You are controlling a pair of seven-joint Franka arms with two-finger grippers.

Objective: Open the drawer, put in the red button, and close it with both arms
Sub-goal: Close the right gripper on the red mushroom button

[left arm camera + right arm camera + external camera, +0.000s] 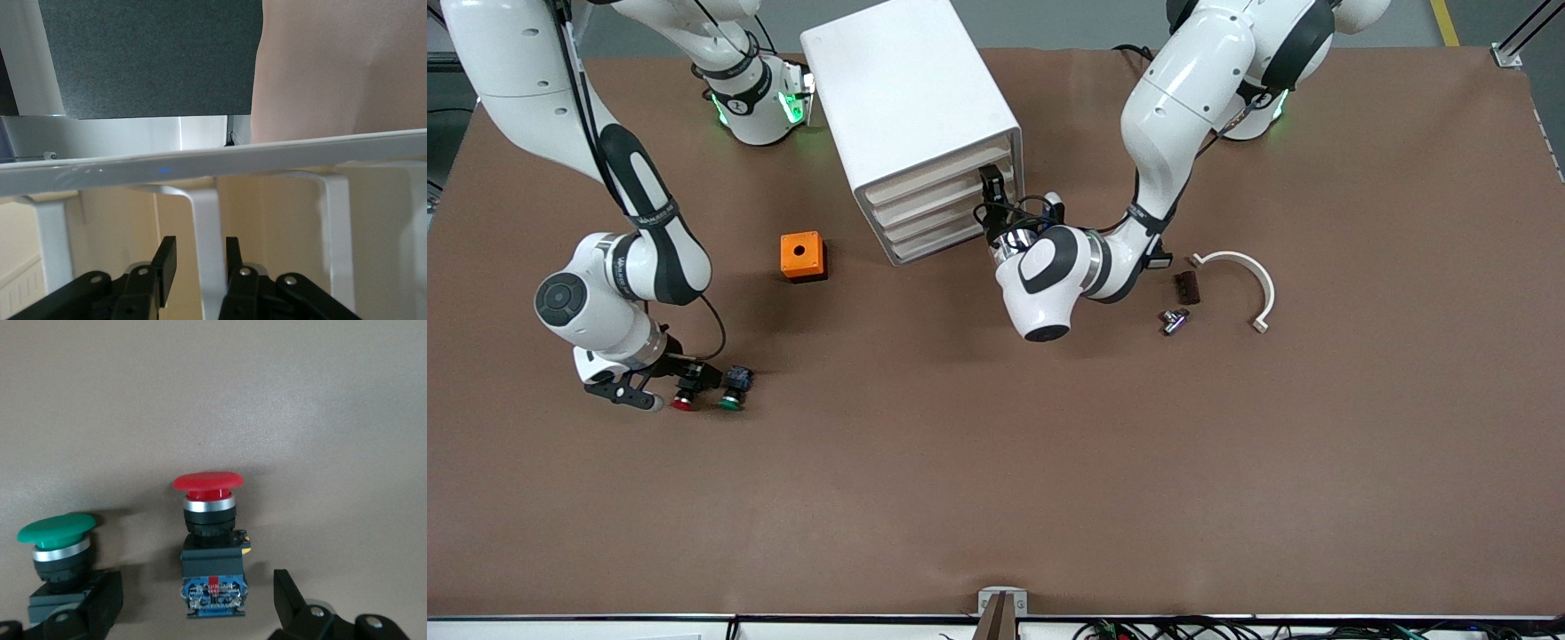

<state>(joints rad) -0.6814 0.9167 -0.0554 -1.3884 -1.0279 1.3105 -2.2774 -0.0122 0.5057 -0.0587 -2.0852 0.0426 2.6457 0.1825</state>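
1. Right gripper (200,613): jaws spread wide and holding nothing, low over the counter (996,498). The red button (209,540) sits between the two fingers, and one finger is close against the green button (60,550).
2. Left gripper (195,267): jaws partly apart, straddling a white upright handle rib on the cabinet (911,116) front. Contact with the rib cannot be confirmed.
3. Deciding relation: the red button lies on its side, long axis running straight away from the right jaws, cap farthest from them. The right arm is plainly the nearer arm to it.
4. Location: the red button lies well apart from the cabinet, toward the right arm's end and nearer the front camera, just beside its green twin.
5. Containers: the drawer (938,178), top of four fronts, appears shut or barely started; its interior is hidden. An orange box (802,256) stands beside the cabinet; contents cannot be seen.
6. Judgement: pulling the drawer remains to be done.
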